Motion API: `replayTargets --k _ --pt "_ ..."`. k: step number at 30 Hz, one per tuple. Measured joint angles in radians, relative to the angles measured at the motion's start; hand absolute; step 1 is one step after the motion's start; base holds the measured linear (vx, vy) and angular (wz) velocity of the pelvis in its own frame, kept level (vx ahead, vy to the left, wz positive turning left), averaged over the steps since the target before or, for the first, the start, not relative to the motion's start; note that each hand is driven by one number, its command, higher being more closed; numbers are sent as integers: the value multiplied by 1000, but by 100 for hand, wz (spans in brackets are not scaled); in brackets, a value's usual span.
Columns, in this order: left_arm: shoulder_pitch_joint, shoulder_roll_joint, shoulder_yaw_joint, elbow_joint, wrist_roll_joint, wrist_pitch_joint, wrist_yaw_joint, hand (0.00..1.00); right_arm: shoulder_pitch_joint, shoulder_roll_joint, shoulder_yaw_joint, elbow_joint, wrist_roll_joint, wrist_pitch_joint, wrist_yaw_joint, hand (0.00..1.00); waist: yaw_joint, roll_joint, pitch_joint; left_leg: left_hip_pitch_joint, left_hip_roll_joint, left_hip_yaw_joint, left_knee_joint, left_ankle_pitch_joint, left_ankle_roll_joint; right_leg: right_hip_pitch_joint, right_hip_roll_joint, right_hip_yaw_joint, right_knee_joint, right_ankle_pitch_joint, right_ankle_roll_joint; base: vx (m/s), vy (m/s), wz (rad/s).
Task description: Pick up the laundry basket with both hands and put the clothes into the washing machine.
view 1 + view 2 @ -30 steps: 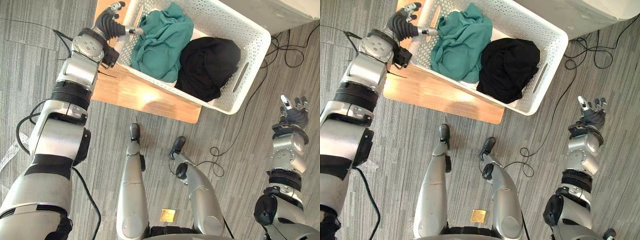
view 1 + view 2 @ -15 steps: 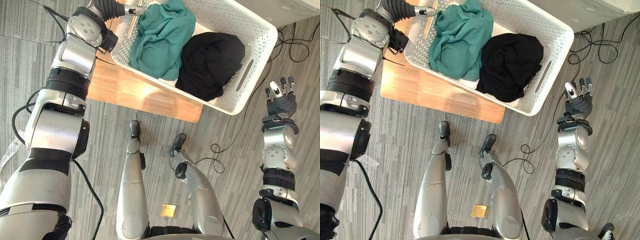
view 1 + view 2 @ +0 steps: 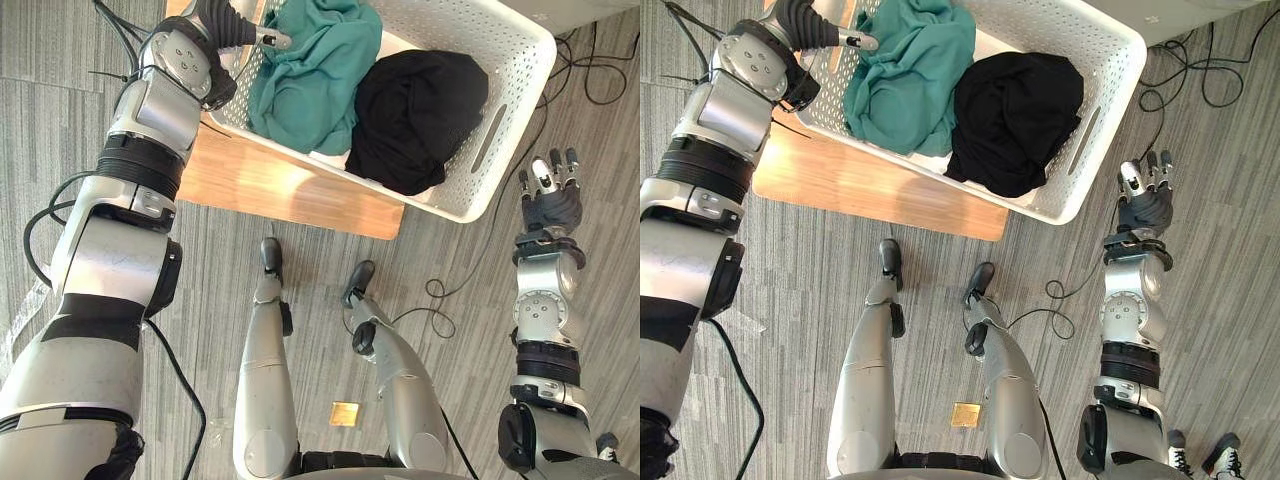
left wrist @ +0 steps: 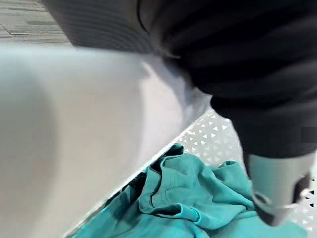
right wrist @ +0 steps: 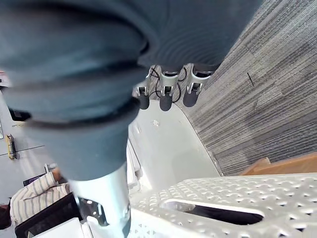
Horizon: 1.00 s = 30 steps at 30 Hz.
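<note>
Laundry basket, clothes inside, sits on the low bench. The left robot hand meets one end's rim, grip impossible to tell. The right robot hand, fingers spread straight, hovers just beside the opposite handle slot, apparently lining up a two-sided lift.

Bright, even light — soft glare on the wooden board, faint shadows

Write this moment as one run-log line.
left hand: at left rim of laundry basket | right hand: open, apart beside right end | teal cloth, black cloth: in basket
</note>
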<state>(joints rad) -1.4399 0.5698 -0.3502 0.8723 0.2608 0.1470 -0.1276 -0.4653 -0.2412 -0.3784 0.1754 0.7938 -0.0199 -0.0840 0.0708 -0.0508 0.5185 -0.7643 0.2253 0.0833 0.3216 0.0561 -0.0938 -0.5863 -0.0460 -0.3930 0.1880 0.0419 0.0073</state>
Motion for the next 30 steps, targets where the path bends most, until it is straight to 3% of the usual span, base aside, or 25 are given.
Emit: replayTargets --k 9,13,23,27,30 --pt "0 -5 8 0 8 8 13 0 -97 -7 47 -12 53 -5 11 0 2 4 0 0 1 5 -3 0 0 -6 0 6 1 1 -1 44 -4 -2" --pt "1 -10 9 0 6 9 26 0 -186 -64 99 1 23 8 19 0 4 11 1 0 0 4 -5 0 0 -8 0 6 1 2 -2 45 -2 0" --pt "1 0 7 8 -14 24 21 0 -356 -166 186 176 -64 106 23 0 3 18 -1 -1 4 -2 -12 5 6 -2 10 -6 -14 11 -11 41 -5 0" --pt "-7 35 -27 7 -13 17 -3 0 -350 -182 221 169 -86 120 24 0 0 19 -1 -2 4 -6 -33 19 6 1 15 -15 -34 25 -9 39 -6 4" --pt "-6 52 -37 0 -13 12 -12 0 -260 -204 236 67 -87 138 24 0 3 19 -1 -5 4 -9 -35 19 5 1 16 -17 -37 25 -9 44 2 4"
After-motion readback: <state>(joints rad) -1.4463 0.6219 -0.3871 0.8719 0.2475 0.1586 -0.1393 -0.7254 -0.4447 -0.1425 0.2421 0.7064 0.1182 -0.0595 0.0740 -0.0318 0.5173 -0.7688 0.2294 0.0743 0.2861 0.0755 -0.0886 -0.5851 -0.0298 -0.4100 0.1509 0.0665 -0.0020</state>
